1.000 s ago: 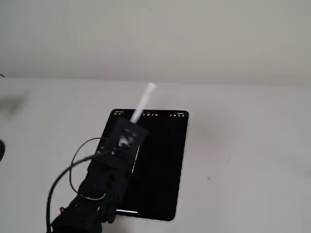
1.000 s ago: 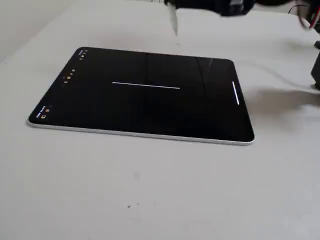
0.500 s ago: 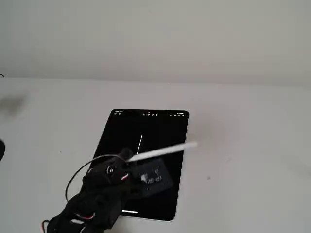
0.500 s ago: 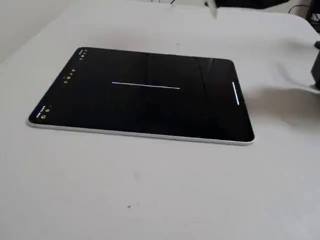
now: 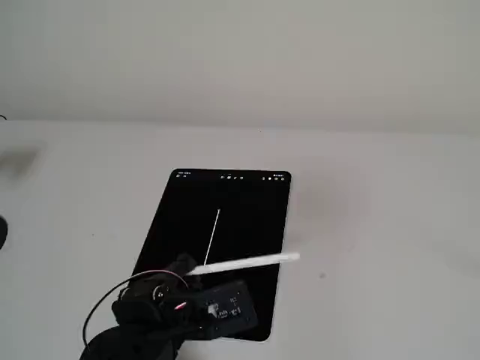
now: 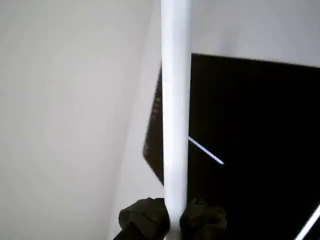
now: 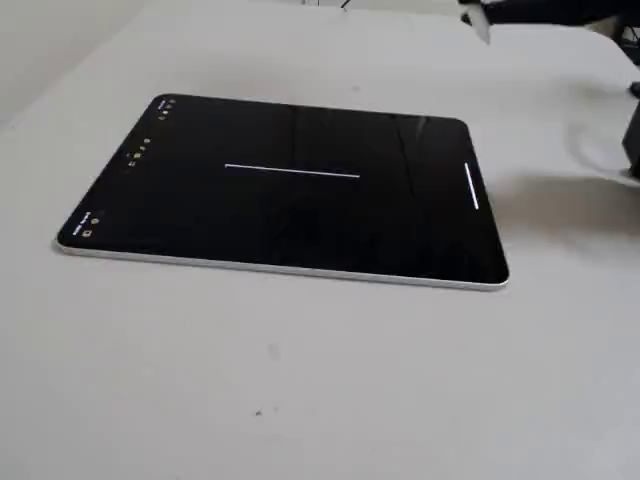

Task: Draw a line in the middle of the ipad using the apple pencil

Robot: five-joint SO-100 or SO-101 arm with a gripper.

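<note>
The iPad (image 5: 240, 225) lies flat on the white table with a black screen; it also shows in the wrist view (image 6: 260, 125) and in the other fixed view (image 7: 300, 220). A thin white line (image 5: 213, 236) runs along the middle of the screen (image 6: 206, 151) (image 7: 292, 170). My gripper (image 5: 186, 268) is shut on the white Apple Pencil (image 5: 247, 262) and holds it over the iPad's near end, its free end reaching past the iPad's right edge. In the wrist view the pencil (image 6: 175, 100) rises straight up from the gripper (image 6: 172, 220). Only a white bit (image 7: 478, 25) shows at the top right of the other fixed view.
The arm's black body and its cable (image 5: 97, 307) fill the lower left of a fixed view. A short white bar (image 7: 472, 187) glows near one short edge of the screen, and small icons (image 5: 232, 178) line the opposite edge. A dark object (image 7: 632, 140) stands at the right edge.
</note>
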